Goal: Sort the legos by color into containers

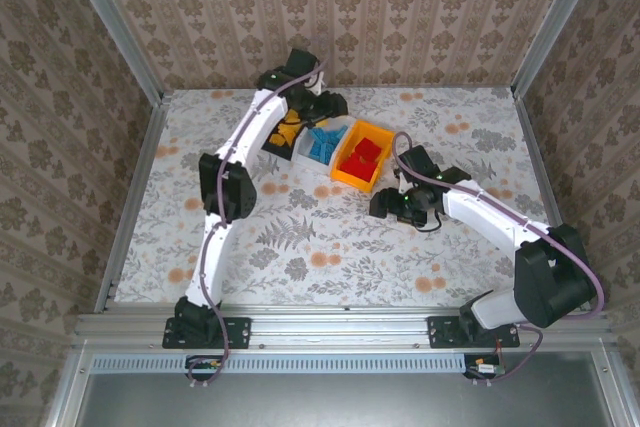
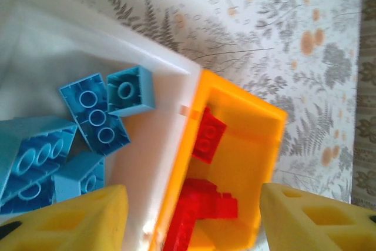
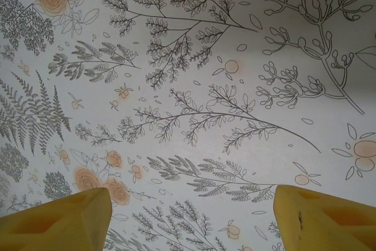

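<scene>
Seeing small blue plastic bricks (image 2: pixel 94 116) heaped in our white rectangular plastic bin (image 2: pixel 158 69) | red plastic bricks (image 2: pixel 208 135) in adjoining orange-yellow bin (image 2: pixel 247 145) | left gripper (image 2: pixel 191 218) spread empty above both | right gripper (image 3: pixel 191 221) spread empty over floral table (image 3: pixel 194 86)

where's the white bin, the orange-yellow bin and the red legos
white bin (image 2: pixel 161 57), left wrist view, on its rim
orange-yellow bin (image 2: pixel 249 166), left wrist view, on its bare floor
red legos (image 2: pixel 208 136), left wrist view, on the upper single brick
</scene>
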